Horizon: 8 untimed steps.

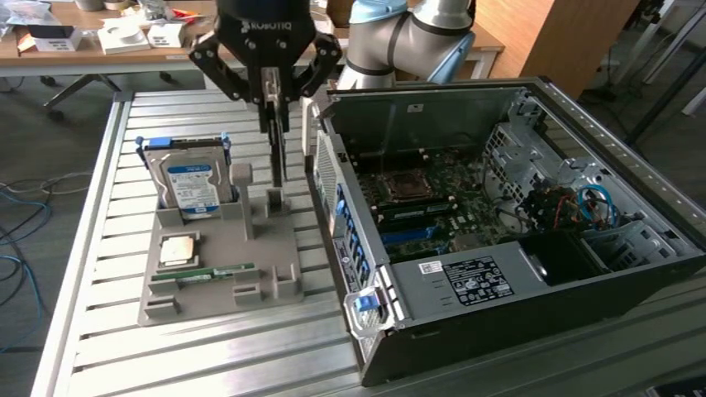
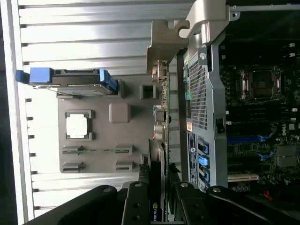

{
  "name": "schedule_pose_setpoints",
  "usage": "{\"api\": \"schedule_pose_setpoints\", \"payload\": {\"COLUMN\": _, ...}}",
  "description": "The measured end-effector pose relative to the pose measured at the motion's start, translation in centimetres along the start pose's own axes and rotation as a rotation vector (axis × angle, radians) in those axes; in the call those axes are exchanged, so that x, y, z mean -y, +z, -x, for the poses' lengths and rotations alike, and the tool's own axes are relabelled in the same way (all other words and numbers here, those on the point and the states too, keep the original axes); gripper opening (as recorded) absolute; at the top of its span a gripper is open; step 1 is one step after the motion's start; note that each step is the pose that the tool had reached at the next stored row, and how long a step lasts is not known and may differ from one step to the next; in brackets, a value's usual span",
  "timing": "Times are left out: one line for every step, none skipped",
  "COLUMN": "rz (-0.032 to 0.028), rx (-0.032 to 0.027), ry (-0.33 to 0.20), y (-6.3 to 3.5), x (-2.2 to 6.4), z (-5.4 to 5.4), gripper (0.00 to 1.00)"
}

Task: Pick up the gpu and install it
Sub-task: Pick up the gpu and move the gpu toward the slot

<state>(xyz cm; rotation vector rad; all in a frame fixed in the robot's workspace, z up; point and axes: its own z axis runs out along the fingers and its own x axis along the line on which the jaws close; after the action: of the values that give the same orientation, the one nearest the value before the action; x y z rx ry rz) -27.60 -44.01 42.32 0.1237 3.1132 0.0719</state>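
Above the tray (image 1: 221, 240), near its edge on the exterior view's right, the gpu (image 1: 277, 161) hangs upright and edge-on, a thin dark plate. Its lower end is well above the tray, clear of its posts. The gripper (image 1: 274, 124) pinches the gpu from both flat sides, one finger on each face, and points straight down at the tray. From the wrist view the gpu (image 2: 155, 213) runs away from the gripper (image 2: 158, 187) as a narrow strip, with its silver bracket at the far end. On the tray, toward the exterior view's left, a drive (image 1: 190, 182) with blue clips stands upright in its holder. Nearer the tray's front a square chip (image 1: 178, 251) lies flat, and a green stick (image 1: 210, 273) lies in a slot just beside it. Just beside the tray, on the exterior view's right, an open case (image 1: 464, 331) lies with its board facing up. Tray and case both rest on the slatted metal table (image 1: 165, 347).
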Motion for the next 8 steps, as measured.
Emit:
{"api": "schedule_pose_setpoints", "payload": {"rz": 0.0, "rx": 0.0, "ry": 0.0, "y": -0.43, "x": -0.02, "z": 0.0, "gripper": 0.26}}
{"api": "schedule_pose_setpoints", "payload": {"rz": -0.0001, "rx": 0.0, "ry": 0.0, "y": -0.85, "x": -0.04, "z": 0.0, "gripper": 0.26}}
{"api": "schedule_pose_setpoints", "payload": {"rz": -0.0001, "rx": -0.0001, "ry": 0.0, "y": -1.24, "x": -0.06, "z": 0.0, "gripper": 0.26}}
{"api": "schedule_pose_setpoints", "payload": {"rz": 0.0, "rx": 0.0, "ry": 0.0, "y": -1.51, "x": -0.07, "z": 0.0, "gripper": 0.26}}
{"api": "schedule_pose_setpoints", "payload": {"rz": 0.0, "rx": 0.0, "ry": 0.0, "y": -1.6, "x": -0.07, "z": 0.0, "gripper": 0.26}}
{"api": "schedule_pose_setpoints", "payload": {"rz": 0.0002, "rx": 0.0001, "ry": 0.0, "y": -1.6, "x": -0.07, "z": 0.0, "gripper": 0.26}}
{"api": "schedule_pose_setpoints", "payload": {"rz": 0.0001, "rx": 0.0001, "ry": 0.0, "y": -1.6, "x": -0.07, "z": 0.0, "gripper": 0.26}}
{"api": "schedule_pose_setpoints", "payload": {"rz": 0.0001, "rx": 0.0001, "ry": 0.0, "y": -1.6, "x": -0.07, "z": 0.0, "gripper": 0.26}}
